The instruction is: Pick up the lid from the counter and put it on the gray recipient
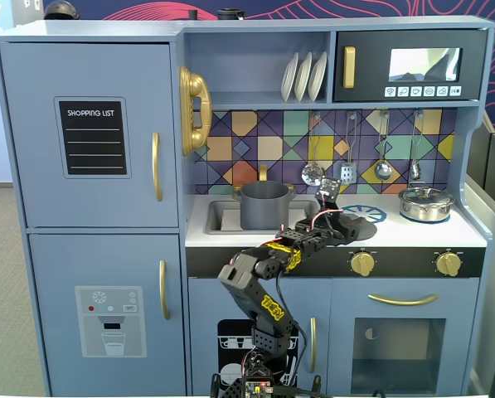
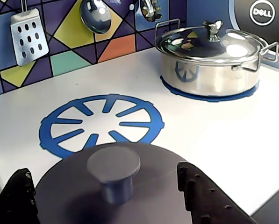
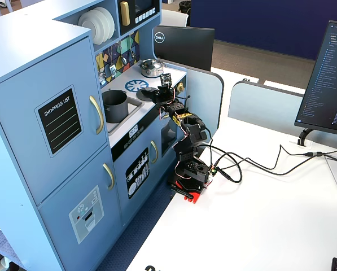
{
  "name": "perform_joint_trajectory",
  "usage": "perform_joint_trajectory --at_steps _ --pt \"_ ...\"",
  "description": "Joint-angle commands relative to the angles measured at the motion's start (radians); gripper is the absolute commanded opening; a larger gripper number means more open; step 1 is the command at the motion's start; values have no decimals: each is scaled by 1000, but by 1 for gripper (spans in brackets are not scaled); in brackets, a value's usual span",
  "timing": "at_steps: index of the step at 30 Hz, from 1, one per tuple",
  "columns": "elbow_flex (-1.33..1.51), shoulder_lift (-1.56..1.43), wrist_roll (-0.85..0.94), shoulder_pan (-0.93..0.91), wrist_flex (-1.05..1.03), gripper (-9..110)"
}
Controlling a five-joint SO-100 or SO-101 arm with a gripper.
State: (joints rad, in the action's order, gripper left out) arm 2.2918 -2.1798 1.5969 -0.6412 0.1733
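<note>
The lid [image 2: 158, 186], a flat dark-gray disc with a central knob [image 2: 113, 163], lies on the white counter just in front of the blue burner mark [image 2: 102, 123]. My gripper [image 2: 102, 172] is open, low over the lid. One black finger stands left of the knob and the other finger [image 2: 200, 196] right of it, both clear of it. In a fixed view the gripper [image 1: 337, 217] reaches over the lid [image 1: 361, 225]. The gray recipient [image 1: 264, 205], a tall dark-gray pot, stands in the sink to the left, uncovered; it also shows in the other fixed view [image 3: 115, 105].
A shiny steel pot [image 2: 209, 60] with its own lid sits on the far right burner mark. A spatula [image 2: 29, 39] and spoons hang on the tiled back wall. The sink rim [image 1: 199, 217] lies between lid and gray pot. Gold knobs [image 1: 362, 264] line the counter's front.
</note>
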Motion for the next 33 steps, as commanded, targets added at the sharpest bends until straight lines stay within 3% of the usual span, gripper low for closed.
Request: perform_joint_trajectory --at_steps 1,22,29,33 --pt "-95 63 25 9 78 33" --pt "-184 293 11 23 186 25" --pt "-161 290 25 35 195 1" --pt "-143 273 14 35 196 0"
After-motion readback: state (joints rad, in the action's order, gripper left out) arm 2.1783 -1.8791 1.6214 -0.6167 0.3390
